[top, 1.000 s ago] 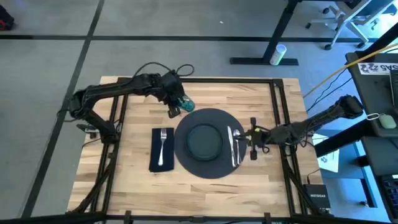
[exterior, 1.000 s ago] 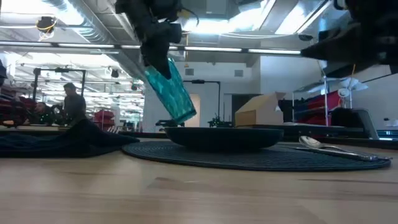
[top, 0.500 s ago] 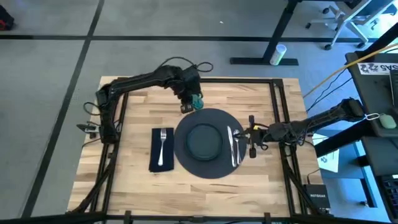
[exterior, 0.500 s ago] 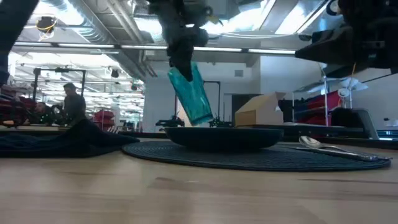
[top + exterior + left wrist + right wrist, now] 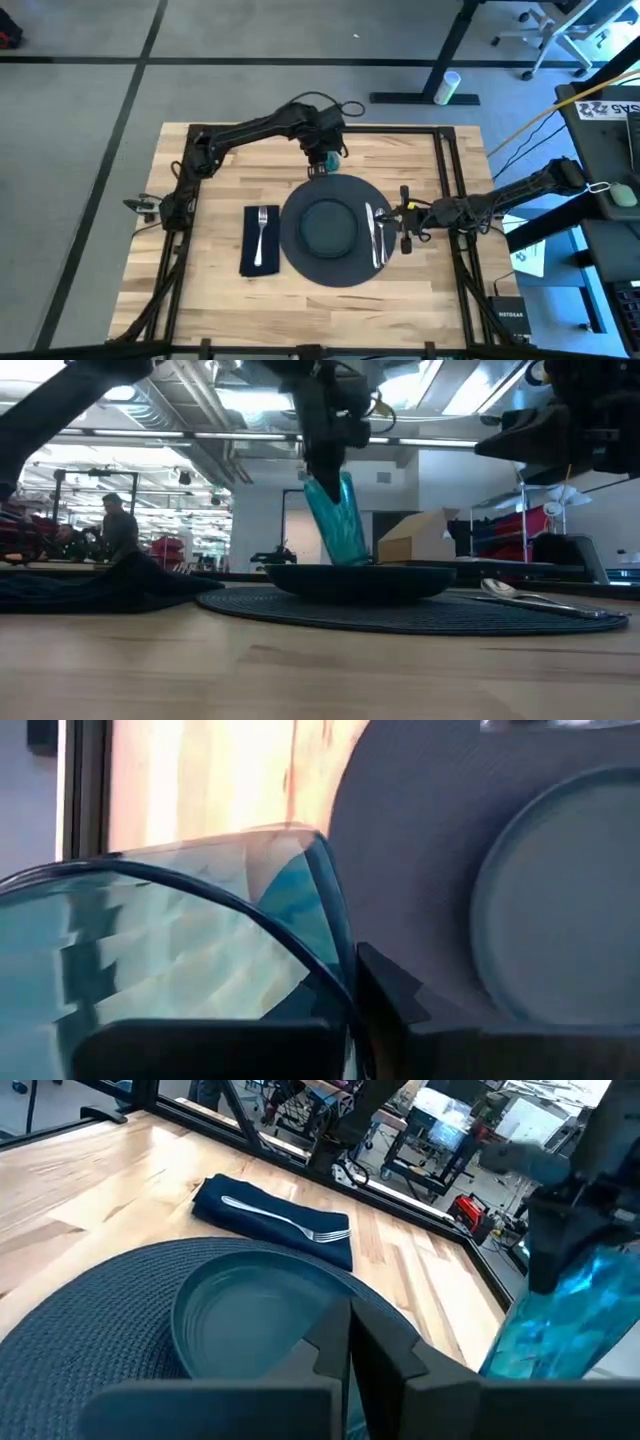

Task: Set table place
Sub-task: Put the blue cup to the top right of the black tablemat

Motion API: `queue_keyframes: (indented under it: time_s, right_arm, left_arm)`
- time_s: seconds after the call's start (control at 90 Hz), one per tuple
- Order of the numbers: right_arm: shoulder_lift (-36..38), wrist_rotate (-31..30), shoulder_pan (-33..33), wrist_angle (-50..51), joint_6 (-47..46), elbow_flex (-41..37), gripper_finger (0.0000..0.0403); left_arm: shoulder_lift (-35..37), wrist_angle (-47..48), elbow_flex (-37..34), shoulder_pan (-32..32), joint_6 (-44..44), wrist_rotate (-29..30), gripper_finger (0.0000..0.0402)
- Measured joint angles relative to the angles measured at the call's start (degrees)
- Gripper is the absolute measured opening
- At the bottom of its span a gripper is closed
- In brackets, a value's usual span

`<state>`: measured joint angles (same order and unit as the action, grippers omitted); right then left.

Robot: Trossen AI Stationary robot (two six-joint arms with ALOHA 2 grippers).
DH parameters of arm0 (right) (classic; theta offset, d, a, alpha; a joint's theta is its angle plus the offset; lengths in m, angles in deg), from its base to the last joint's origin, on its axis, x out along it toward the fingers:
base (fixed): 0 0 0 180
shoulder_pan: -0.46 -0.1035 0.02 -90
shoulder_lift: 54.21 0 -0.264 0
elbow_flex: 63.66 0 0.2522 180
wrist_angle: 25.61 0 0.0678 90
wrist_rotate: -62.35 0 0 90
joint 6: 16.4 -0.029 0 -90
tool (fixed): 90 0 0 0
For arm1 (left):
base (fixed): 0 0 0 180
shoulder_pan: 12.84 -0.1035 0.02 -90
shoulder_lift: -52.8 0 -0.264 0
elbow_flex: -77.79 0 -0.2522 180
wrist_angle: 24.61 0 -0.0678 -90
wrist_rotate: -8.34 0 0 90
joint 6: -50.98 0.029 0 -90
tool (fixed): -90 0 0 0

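Observation:
A see-through teal cup (image 5: 338,520) hangs tilted behind the far rim of the dark round charger (image 5: 300,262), with my left gripper (image 5: 322,160) shut on its upper end. A smaller dark plate (image 5: 327,226) lies in the charger's middle. The knife and spoon (image 5: 378,236) rest on the charger's right part. A silver fork (image 5: 261,232) lies on the navy napkin (image 5: 250,262) left of the charger. My right gripper (image 5: 405,222) waits shut just right of the charger, holding nothing. My left gripper holds the cup by its rim end (image 5: 330,935), coming from above. One finger (image 5: 390,995) shows outside the wall; the other is only a dark shape behind the cup. The cup hangs below the fingers, its lower end (image 5: 350,555) slanting toward the table's right.
Black metal rails (image 5: 445,180) edge the wooden table (image 5: 210,300). A cardboard box (image 5: 420,538) and room clutter stand beyond the far edge. Bare wood lies between the charger's far rim and the far rail.
My left gripper has carried the cup toward the table's right edge, from the far left of the charger to above its far rim. The cup has stayed tilted and shut in the fingers. The left arm has stretched out.

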<state>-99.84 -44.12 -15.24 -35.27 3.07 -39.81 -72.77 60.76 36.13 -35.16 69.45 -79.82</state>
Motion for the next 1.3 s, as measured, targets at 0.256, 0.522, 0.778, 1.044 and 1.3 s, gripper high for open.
queue_keyframes:
  time_s: [0.256, 0.522, 0.778, 1.044, 1.3]
  right_arm:
    - [0.0, -0.97, 0.0, -0.29, -1.47, 0.02, 0.0]
    - [0.0, -1.0, 0.0, -0.74, -2.02, 0.02, 0.0]
    - [0.0, -1.02, 0.0, -0.85, -2.73, 0.02, 0.0]
    - [0.0, -1.01, 0.0, -0.9, -2.74, 0.02, 0.0]
    - [0.0, -1.01, 0.0, -0.91, -2.72, 0.02, 0.0]
  left_arm:
    - [-1.85, 3.27, -0.28, -1.15, 3.08, 5.02, 0.0]
    - [-2.29, 4.91, -0.28, -0.62, 6.04, 4.79, 0.0]
    - [-2.4, 5.59, -0.28, -0.16, 7.29, 4.79, 0.0]
    - [-2.4, 5.35, -0.28, 0.72, 7.26, 4.81, 0.0009]
    - [-2.4, 2.6, -0.29, 1.7, 9.06, 4.86, 0.0041]
